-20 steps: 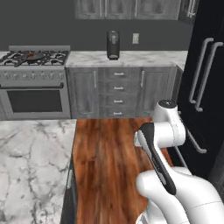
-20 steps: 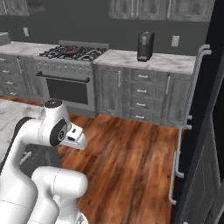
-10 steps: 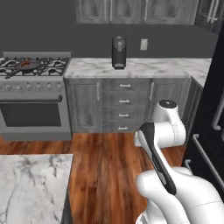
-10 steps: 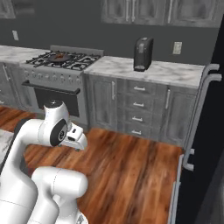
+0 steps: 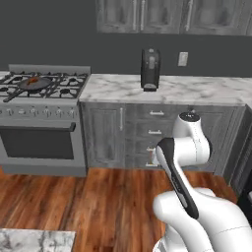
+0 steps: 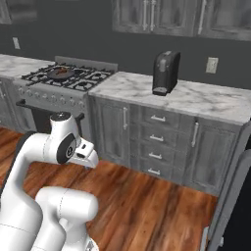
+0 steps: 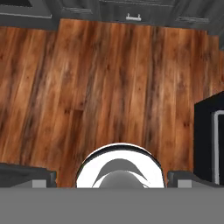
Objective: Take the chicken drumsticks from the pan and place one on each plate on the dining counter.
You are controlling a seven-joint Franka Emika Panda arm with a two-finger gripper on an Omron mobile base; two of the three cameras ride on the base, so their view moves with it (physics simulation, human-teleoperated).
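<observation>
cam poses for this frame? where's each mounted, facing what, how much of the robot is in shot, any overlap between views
Left base view: behind the arm on its left, facing the stove, the pan and the coffee maker; arm rises lower right.
Right base view: behind the arm on its right, facing the same wall; arm at lower left.
Hand view: on the hand, looking down at the wood floor; fingertips visible at the bottom left and right.
Shared: both base views show stove, pan, coffee maker, marble counter and floor; hand view shares the floor.
</observation>
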